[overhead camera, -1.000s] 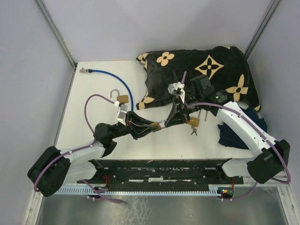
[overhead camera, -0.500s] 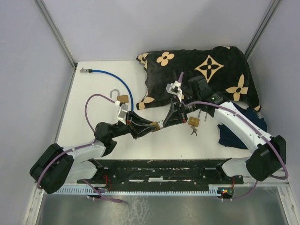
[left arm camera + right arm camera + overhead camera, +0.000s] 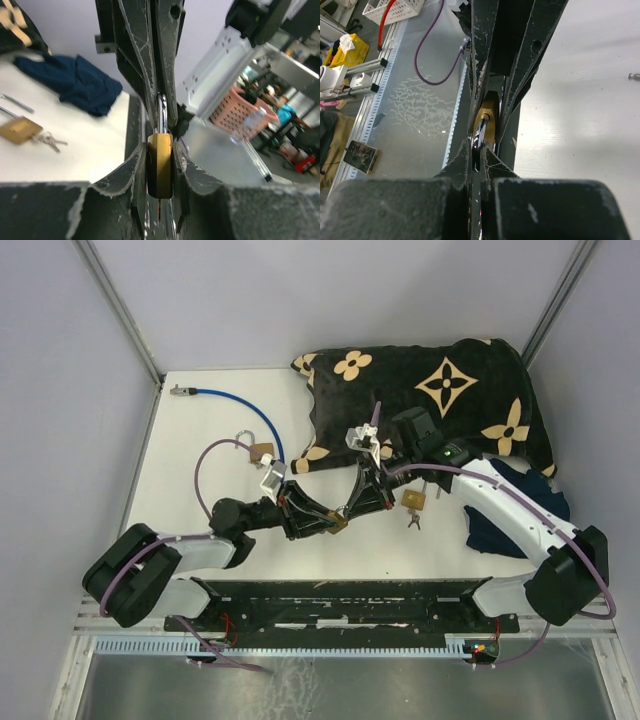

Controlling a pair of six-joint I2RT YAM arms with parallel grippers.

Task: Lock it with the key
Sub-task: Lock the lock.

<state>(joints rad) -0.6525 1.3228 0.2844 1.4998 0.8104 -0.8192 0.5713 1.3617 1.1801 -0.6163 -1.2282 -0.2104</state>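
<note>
While the left claw (image 3: 334, 523) pinches the padlock (image 3: 160, 165), the right claw (image 3: 351, 511) clamps its shackle

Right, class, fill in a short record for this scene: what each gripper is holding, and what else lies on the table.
left gripper: shut on the body of a brass padlock
right gripper: shut on its shackle
second padlock: on the table, keys at its base
third padlock: shackle open, beside the blue cable
cloths: black patterned cloth at the back, dark blue cloth at right
</note>
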